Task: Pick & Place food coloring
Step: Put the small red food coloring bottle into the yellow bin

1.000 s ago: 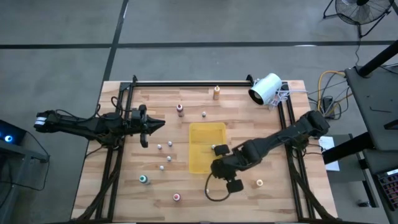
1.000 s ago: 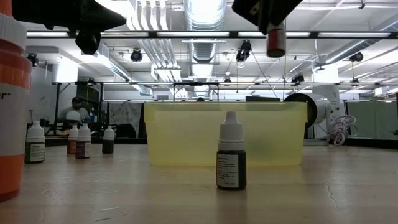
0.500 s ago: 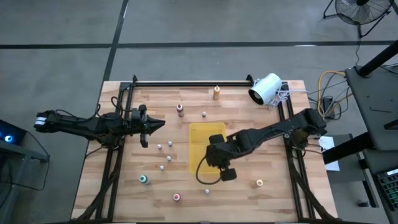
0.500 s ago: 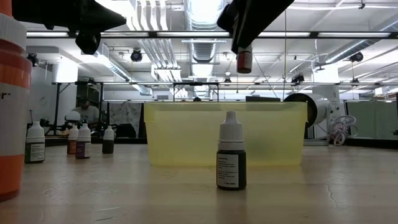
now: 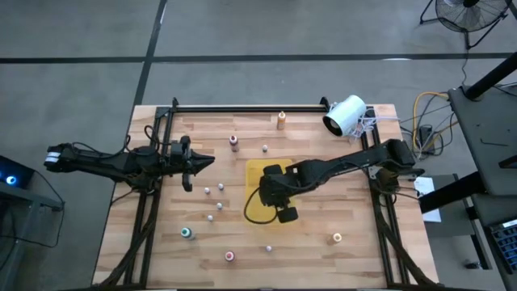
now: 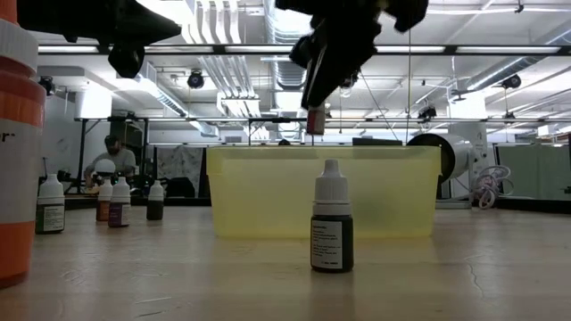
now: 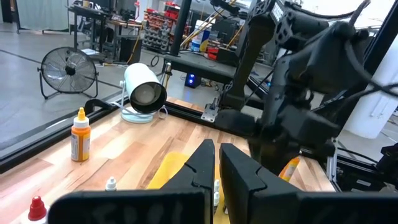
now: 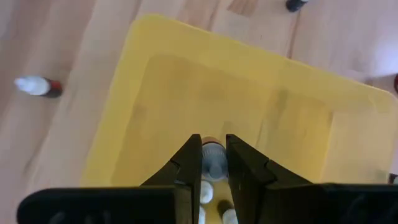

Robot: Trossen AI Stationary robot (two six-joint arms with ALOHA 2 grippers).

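While the right gripper [image 8: 214, 163] hangs above the yellow bin [image 5: 260, 175], its fingers pinch one food coloring bottle [image 6: 315, 120] over the bin's inside. Other bottles [image 5: 212, 191] stand scattered on the table around the bin. Away from the bin, the left gripper [image 5: 189, 164] waits with its fingers closed on nothing.

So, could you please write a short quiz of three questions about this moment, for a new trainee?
1. True or false: the right gripper holds a small bottle above the yellow bin.
2. The left gripper is: A) open, B) shut, C) holding a bottle.
3. Fill in: the white cylinder device lies near the table's far ____ corner.

Key: 1 true; 2 B; 3 right.
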